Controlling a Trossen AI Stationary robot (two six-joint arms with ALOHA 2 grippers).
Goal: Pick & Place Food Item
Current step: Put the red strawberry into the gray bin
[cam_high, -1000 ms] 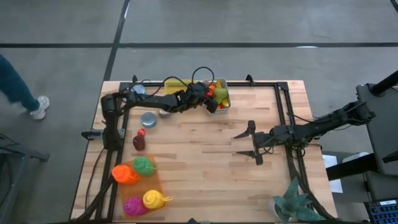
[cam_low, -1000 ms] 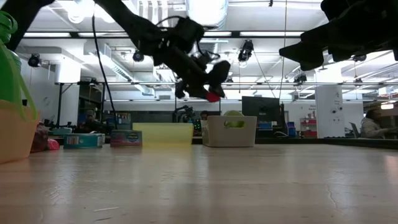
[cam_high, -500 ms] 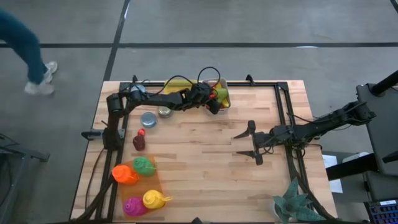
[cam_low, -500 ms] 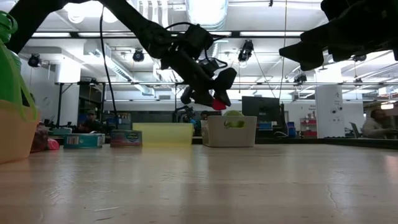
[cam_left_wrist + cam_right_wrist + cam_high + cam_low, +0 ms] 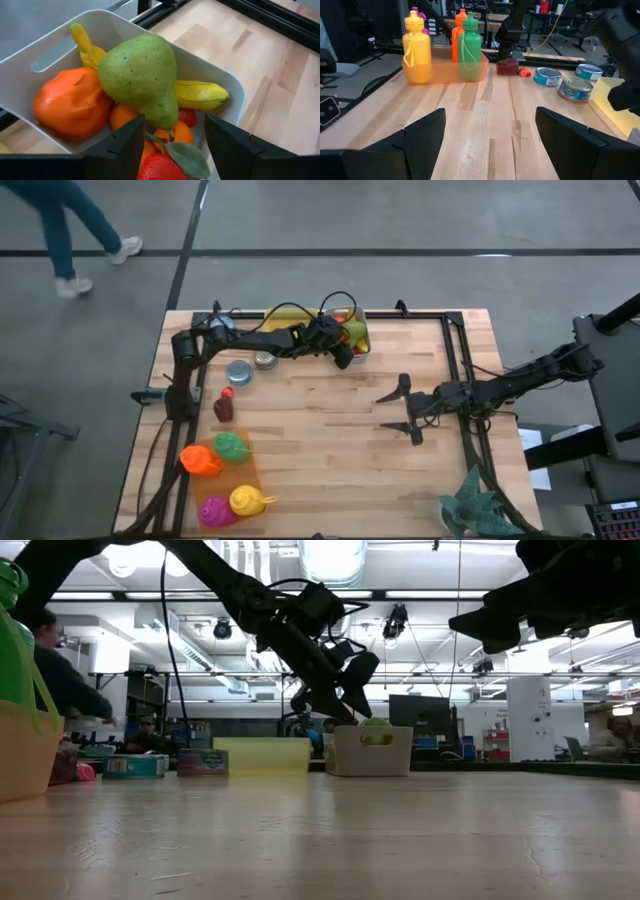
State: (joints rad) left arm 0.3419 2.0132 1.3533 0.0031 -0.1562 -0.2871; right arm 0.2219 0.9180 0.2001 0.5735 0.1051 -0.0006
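A white bin at the table's far edge holds a green pear, a banana, oranges and a red fruit with a green leaf. My left gripper hangs open just over the bin's near side. In the left wrist view its fingers stand on either side of the red fruit, which lies on the other fruit. Whether a finger touches it, I cannot tell. My right gripper waits open above the table's right middle.
Three cans and a dark red thing lie on the left. An orange tray of bottles stands at the near left corner. A yellow container sits beside the bin. A person walks beyond the far left.
My left gripper has moved toward the bin and come down over it. The red fruit that showed between its fingertips in the low view no longer shows there. The person beyond the table has walked along the far left.
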